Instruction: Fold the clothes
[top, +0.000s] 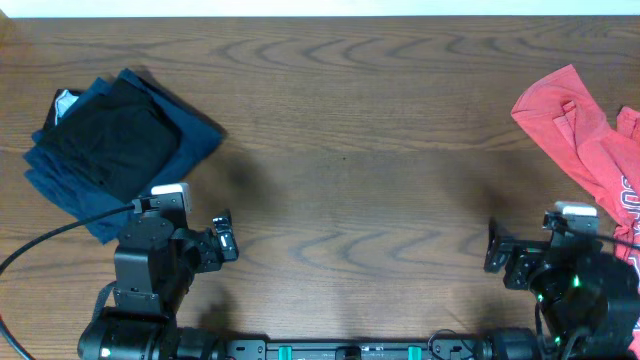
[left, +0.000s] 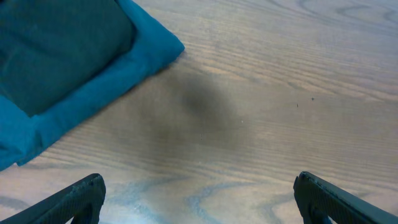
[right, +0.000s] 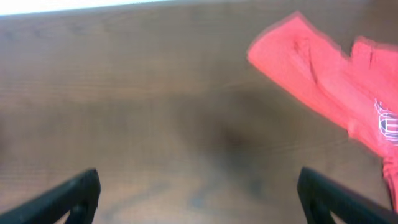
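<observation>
Right claw (right: 199, 180) hung spread wide and empty over the tabletop (top: 350, 120). Ahead and to its right, against the right edge, the red shirt (top: 570, 125) lay crumpled, its length slanting toward the far edge. Left claw (top: 222, 240), also apart and empty, sat well away, beside the black shirt (top: 105, 140) folded on the navy shirt (top: 195, 140) by the left edge.

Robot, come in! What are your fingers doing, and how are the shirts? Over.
Left fingers open, empty. Right fingers open, empty. Black shirt folded on navy shirt, far left; red shirt loose, unfolded, far right. Nothing in the way.
</observation>
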